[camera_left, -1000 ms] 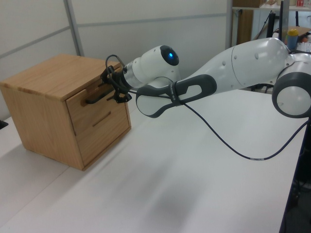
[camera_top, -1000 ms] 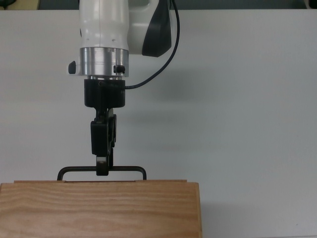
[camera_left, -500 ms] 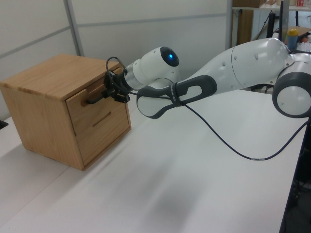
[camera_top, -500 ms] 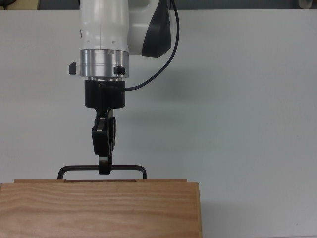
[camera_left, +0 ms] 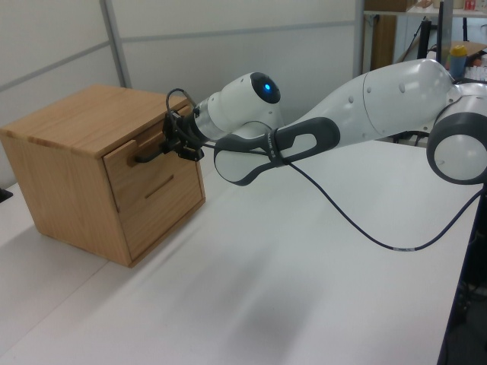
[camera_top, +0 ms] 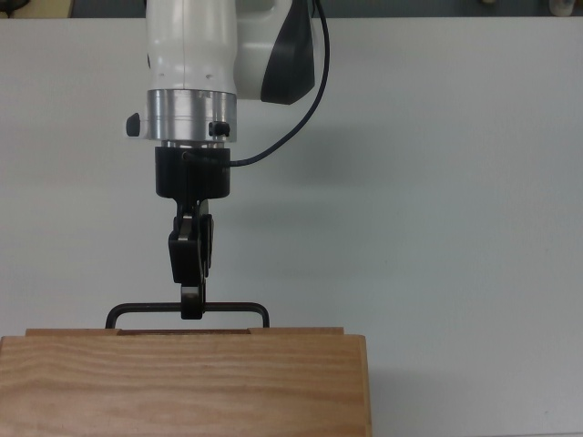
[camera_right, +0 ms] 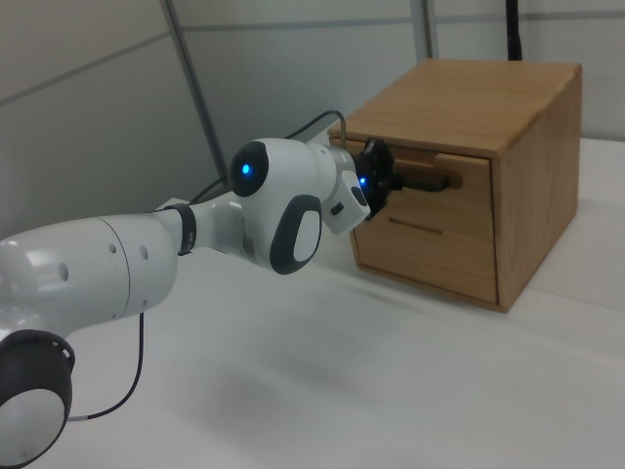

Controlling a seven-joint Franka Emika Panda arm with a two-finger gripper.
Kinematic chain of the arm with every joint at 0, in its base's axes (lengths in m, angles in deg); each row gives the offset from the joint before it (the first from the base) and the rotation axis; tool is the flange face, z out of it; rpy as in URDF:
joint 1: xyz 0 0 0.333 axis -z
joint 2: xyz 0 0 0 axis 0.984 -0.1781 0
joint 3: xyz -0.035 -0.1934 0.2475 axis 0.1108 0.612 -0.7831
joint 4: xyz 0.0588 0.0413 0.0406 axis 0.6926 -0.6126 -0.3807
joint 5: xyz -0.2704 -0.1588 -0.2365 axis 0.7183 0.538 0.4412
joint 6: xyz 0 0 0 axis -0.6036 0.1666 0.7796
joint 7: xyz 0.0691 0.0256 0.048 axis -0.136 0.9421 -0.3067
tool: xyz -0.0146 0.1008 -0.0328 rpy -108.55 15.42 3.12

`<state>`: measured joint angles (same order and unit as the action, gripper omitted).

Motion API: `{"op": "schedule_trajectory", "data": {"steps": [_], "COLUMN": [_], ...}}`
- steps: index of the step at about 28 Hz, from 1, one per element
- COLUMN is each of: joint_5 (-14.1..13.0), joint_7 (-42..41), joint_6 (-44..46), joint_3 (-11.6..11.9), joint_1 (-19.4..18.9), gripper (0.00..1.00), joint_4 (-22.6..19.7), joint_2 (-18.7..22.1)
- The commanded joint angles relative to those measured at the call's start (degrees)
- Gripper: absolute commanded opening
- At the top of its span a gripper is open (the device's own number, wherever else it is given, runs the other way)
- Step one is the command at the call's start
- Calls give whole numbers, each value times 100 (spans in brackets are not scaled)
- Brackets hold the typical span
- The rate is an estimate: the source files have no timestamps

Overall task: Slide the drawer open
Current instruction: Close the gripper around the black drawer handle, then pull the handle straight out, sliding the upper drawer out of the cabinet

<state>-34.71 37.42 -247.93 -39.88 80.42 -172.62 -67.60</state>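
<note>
Gripper (camera_top: 191, 305) fingers clamp together on the thin black handle (camera_top: 187, 312) of the drawer (camera_left: 144, 163), low in the top view's left half. White Franka arm (camera_left: 380, 99) reaches in from the right of the left view across the white table (camera_left: 304, 289) to the wooden cabinet (camera_left: 76, 122) at the left of the frame. Drawer sits in the cabinet's upper front, its panel standing slightly proud of the face, at the upper right in the right view (camera_right: 449, 195).
</note>
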Motion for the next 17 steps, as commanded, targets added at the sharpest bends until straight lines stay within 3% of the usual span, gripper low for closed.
{"op": "schedule_trajectory", "data": {"steps": [1,17], "joint_5": [-41,-76], "joint_7": [47,83], "joint_6": [130,235], "joint_3": [133,116], "joint_1": [-77,-85], "gripper": [0,0], "joint_4": [-637,-1632], "joint_2": [690,1508]}}
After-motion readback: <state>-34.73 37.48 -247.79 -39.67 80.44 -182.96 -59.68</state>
